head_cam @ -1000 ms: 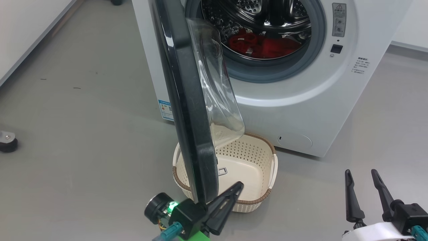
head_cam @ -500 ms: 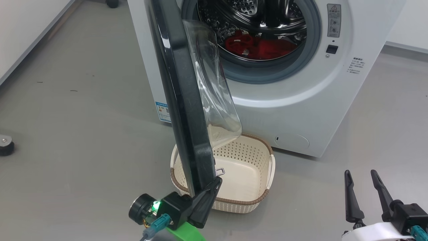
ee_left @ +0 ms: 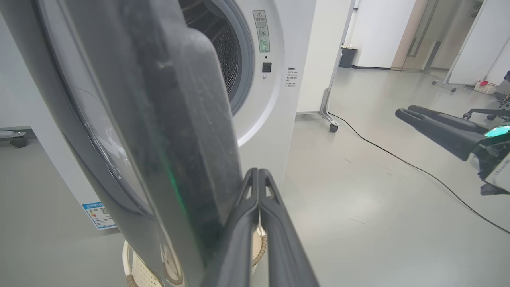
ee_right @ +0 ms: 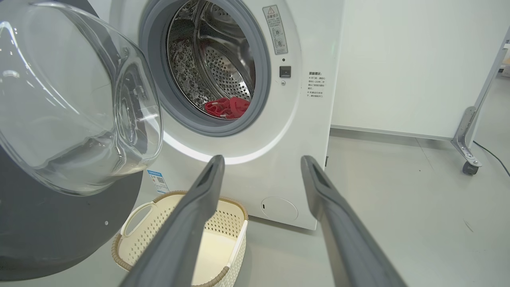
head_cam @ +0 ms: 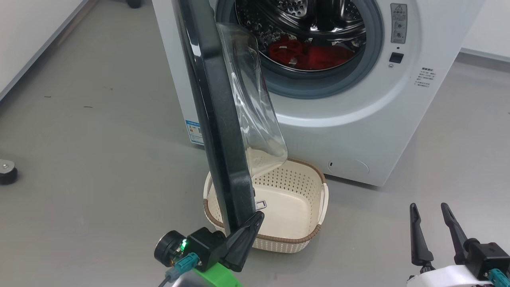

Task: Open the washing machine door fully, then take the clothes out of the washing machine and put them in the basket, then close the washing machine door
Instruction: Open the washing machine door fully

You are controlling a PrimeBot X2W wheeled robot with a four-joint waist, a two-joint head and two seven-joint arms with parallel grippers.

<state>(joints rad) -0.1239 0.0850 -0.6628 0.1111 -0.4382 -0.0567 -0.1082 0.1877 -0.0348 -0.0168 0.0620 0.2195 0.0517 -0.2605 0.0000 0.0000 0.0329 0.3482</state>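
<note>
The white washing machine (head_cam: 358,131) stands with its door (head_cam: 215,119) swung out edge-on, black rim towards me and the glass bowl (ee_right: 71,99) on the drum side. Red clothes (head_cam: 314,54) lie low in the steel drum, also visible as clothes (ee_right: 228,107) in the right wrist view. The cream basket (head_cam: 306,235) sits on the floor under the door's lower edge. My left gripper (head_cam: 257,217) is shut, its tip against the door's bottom rim on the basket side; close up, the left gripper (ee_left: 258,172) lies alongside the door (ee_left: 175,119). My right gripper (head_cam: 428,208) hangs open and empty at lower right.
A black caster (head_cam: 8,171) sits on the grey floor at far left. A wheeled stand leg (ee_right: 468,159) and a black cable (ee_left: 398,159) lie to the right of the machine. Open floor spreads left of the door and in front of the right gripper (ee_right: 263,159).
My left gripper slid left along the door's lower edge and the door stayed about where it was. The head camera shifted a little. The right gripper stayed put.
</note>
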